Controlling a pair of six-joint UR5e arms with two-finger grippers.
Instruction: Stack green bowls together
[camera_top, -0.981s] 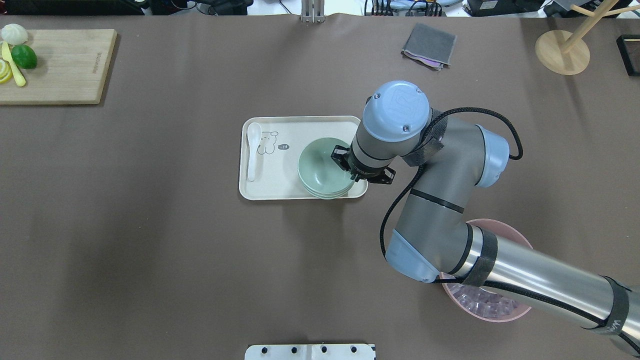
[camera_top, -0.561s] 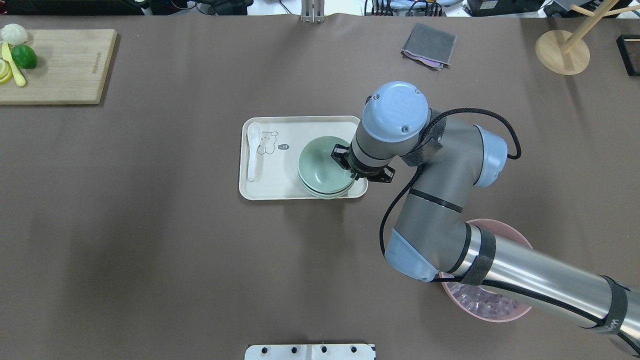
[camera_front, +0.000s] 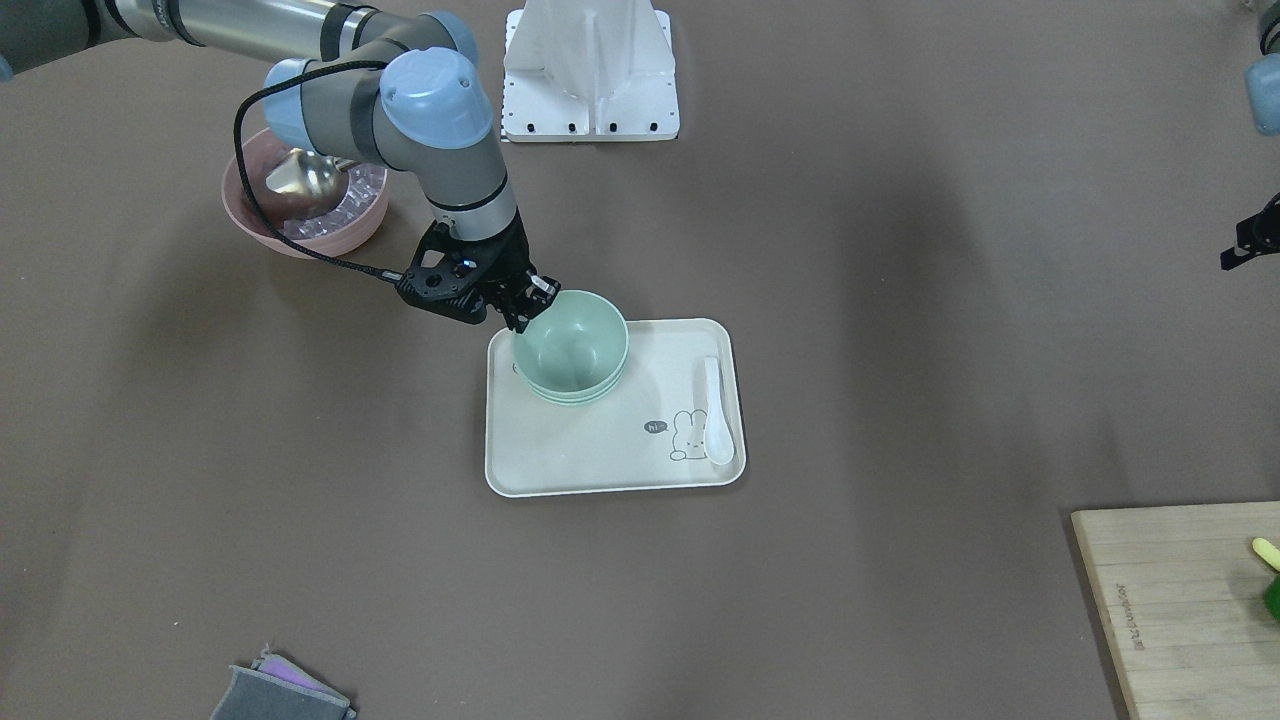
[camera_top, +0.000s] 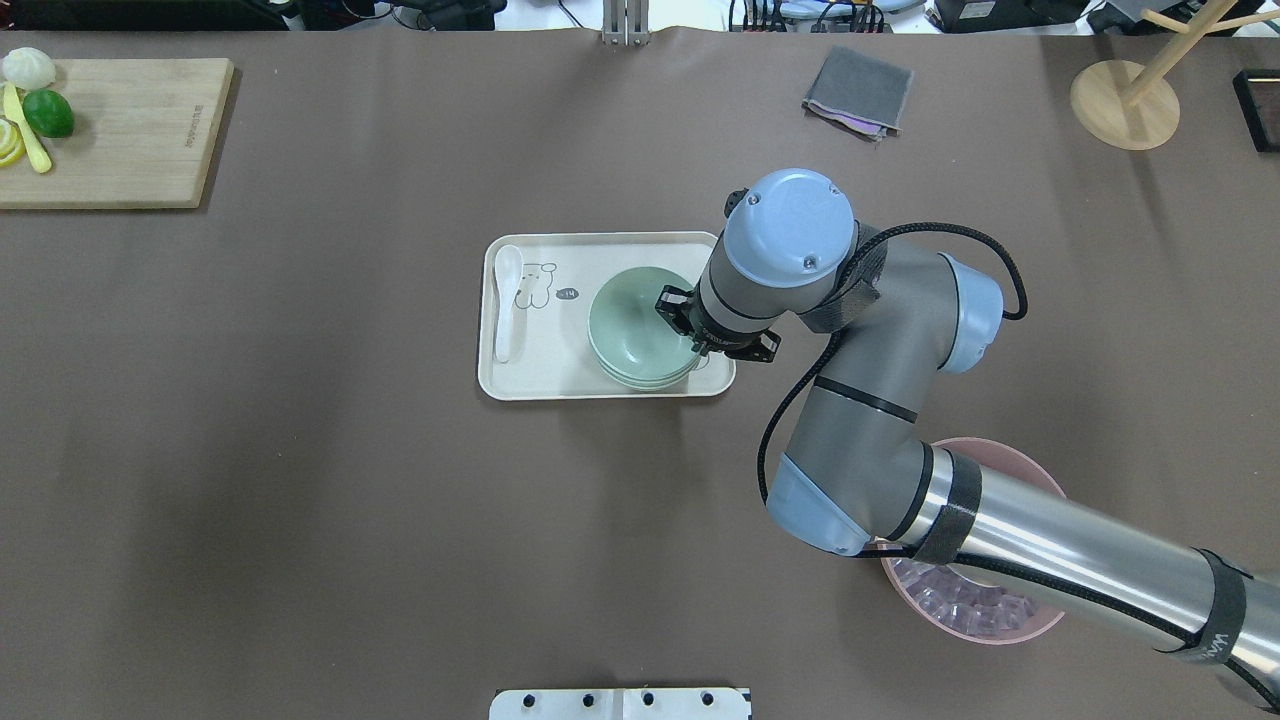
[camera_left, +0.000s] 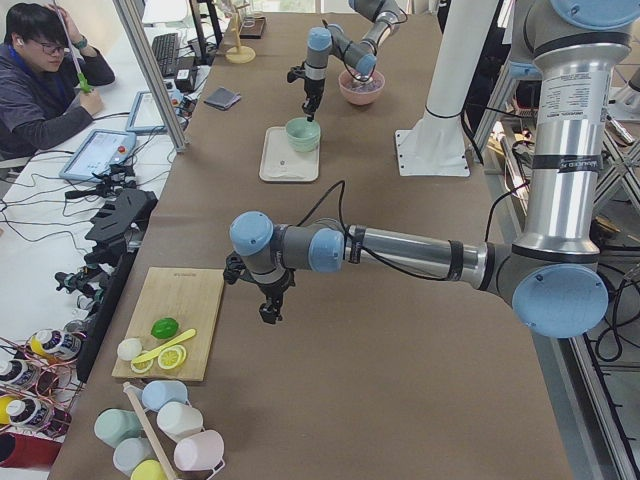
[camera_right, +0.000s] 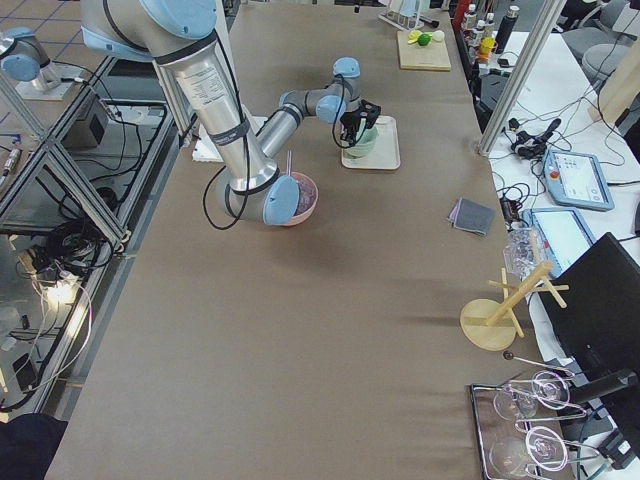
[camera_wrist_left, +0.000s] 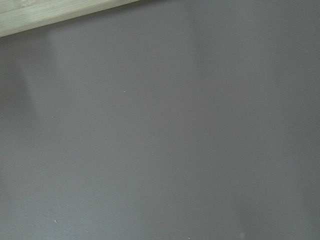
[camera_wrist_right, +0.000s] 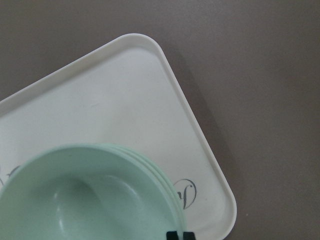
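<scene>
Three pale green bowls (camera_top: 635, 320) sit nested on the right part of a cream tray (camera_top: 560, 375). In the front-facing view the top bowl (camera_front: 570, 340) rides a little higher than the two under it (camera_front: 570, 397). My right gripper (camera_front: 525, 308) is shut on the top bowl's rim at the side nearest the robot. The right wrist view shows the bowls (camera_wrist_right: 90, 195), the tray (camera_wrist_right: 125, 100) and the fingertips (camera_wrist_right: 179, 235) pinched on the rim. My left gripper (camera_left: 268, 312) hovers over bare table near the cutting board; it is open.
A white spoon (camera_top: 507, 300) lies on the tray's left part. A pink bowl (camera_top: 1000, 630) with ice and a metal scoop (camera_front: 300, 175) sits under the right arm. A cutting board (camera_top: 120, 130), a grey cloth (camera_top: 858, 92) and a wooden stand (camera_top: 1125, 105) line the far edge.
My right gripper and the top bowl have shifted slightly left with the other two bowls. The tray has not moved.
</scene>
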